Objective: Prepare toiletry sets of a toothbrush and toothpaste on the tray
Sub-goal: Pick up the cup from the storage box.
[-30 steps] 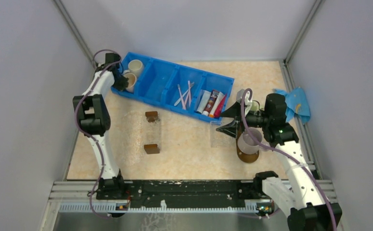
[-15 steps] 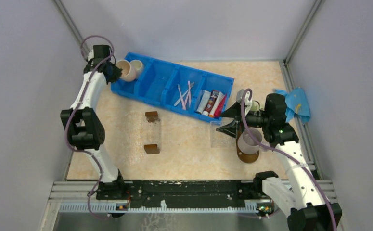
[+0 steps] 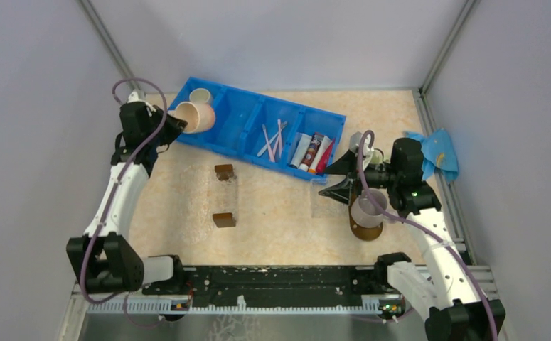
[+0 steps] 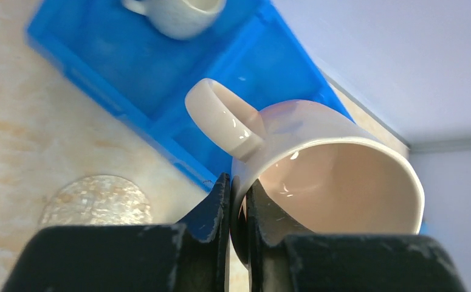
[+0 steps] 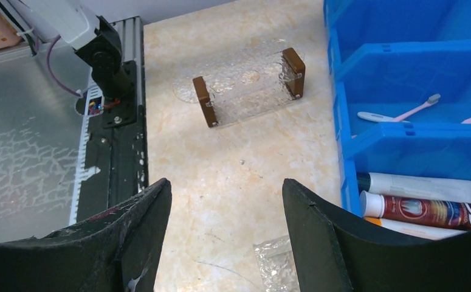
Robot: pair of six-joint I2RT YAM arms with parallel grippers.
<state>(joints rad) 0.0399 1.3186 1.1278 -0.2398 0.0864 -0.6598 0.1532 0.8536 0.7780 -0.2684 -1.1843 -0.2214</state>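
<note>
Pale pink and white toothbrushes (image 3: 272, 138) and toothpaste tubes (image 3: 312, 151) lie in compartments of the blue bin (image 3: 237, 128). They also show in the right wrist view, toothbrush (image 5: 403, 114) and tubes (image 5: 427, 210). A dark brown tray end (image 3: 366, 231) shows under a white mug (image 3: 367, 208) beneath the right arm; the rest of it is hidden. My right gripper (image 3: 334, 179) is open and empty over the table beside the bin (image 5: 226, 225). My left gripper (image 3: 175, 121) is shut on the rim of a cream mug (image 3: 195, 116), held tilted above the bin's left end (image 4: 237, 201).
A second mug (image 3: 200, 95) stands in the bin's left compartment. A clear holder with two small brown blocks (image 3: 223, 196) lies mid-left. A clear plastic piece (image 3: 324, 204) lies by the right gripper. A blue cloth (image 3: 437, 153) lies far right. A round clear disc (image 4: 96, 201) lies near the bin.
My left arm has lifted the cream mug out of the bin's left compartment and carried it up and towards the near side. The right arm has not moved.
</note>
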